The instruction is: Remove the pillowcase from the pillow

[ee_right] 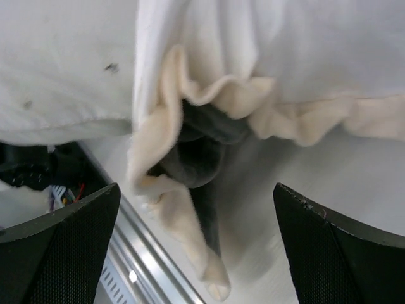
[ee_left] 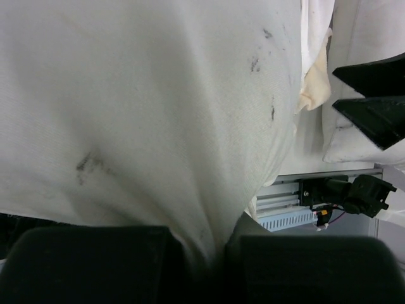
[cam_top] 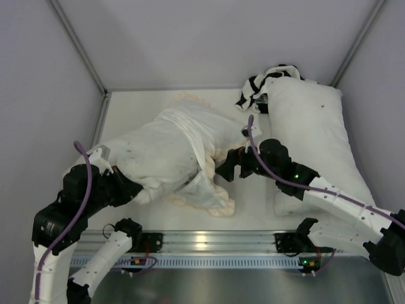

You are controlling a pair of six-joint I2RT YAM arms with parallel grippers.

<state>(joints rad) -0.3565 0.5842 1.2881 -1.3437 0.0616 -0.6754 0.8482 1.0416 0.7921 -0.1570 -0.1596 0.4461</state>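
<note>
Top external, two pillows (cam_top: 152, 158) (cam_top: 310, 136), one pillowcase (cam_top: 212, 130)

Pillowcase (ee_right: 155, 120) cream, grey inside — pillow (cam_top: 152, 157) white, dark-specked

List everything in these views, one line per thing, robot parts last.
Pillow: one, white with dark specks, centre-left of the table, right part under the pillowcase.
Pillowcase: one, cream-white with a cream frill, dark grey plush showing at its mouth, mid-table, bunched over the pillow.
Long pillow: one, white with one dark dot, right side.
Patterned cloth: one, black and white, at the long pillow's far end.
Table: one, white.
Rail: one, silver, near edge.
Left arm: one, black and white, near left, jaws shut on the pillow.
Right arm: one, black and white, near right, jaws open at the frill.
</note>
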